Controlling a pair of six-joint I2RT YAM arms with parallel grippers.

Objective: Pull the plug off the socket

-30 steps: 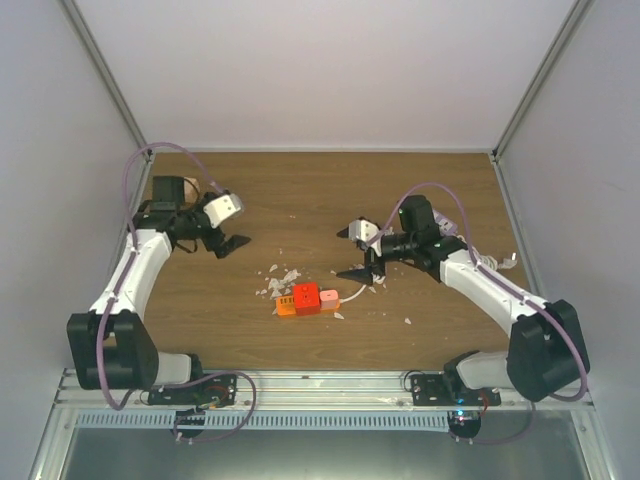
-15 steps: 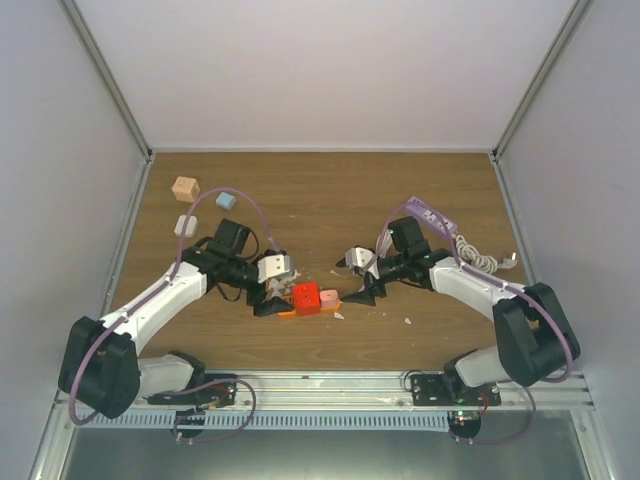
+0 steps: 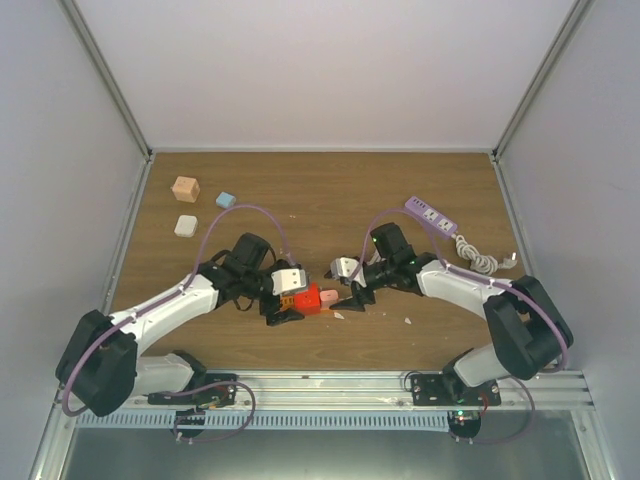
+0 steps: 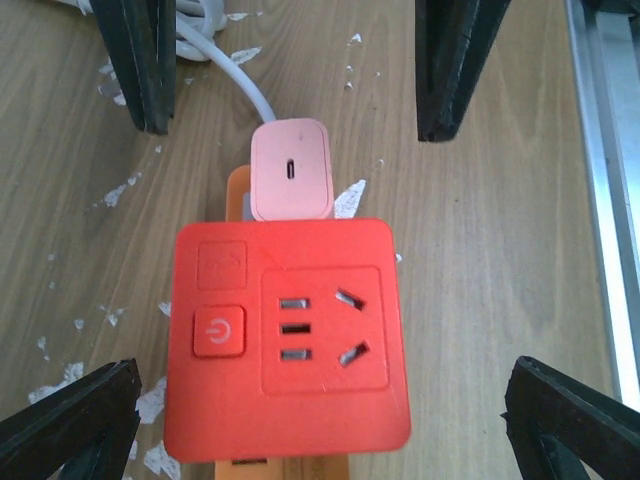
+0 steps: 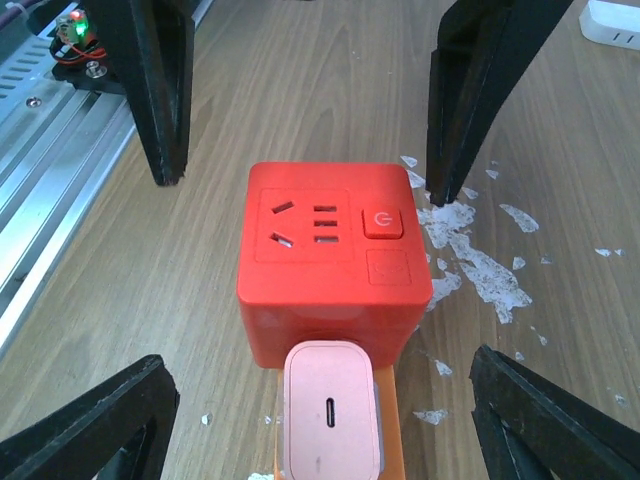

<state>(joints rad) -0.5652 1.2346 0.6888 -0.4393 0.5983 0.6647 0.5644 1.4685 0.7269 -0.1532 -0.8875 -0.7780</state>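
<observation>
**Plug seated in socket, both claws apart**

Pale pink plug (image 5: 330,420) pushed into the orange socket (image 4: 237,195), right against its red end (image 4: 285,330), mid-desk (image 3: 320,190). Straddled by the right claw (image 5: 325,430), fingers spread and clear of both sides. Opposite, left claw (image 4: 320,420) gaping wide around the red end. White flakes (image 5: 470,265) just beside. Purple strip (image 3: 432,214) and white block (image 3: 185,226) well apart.
</observation>
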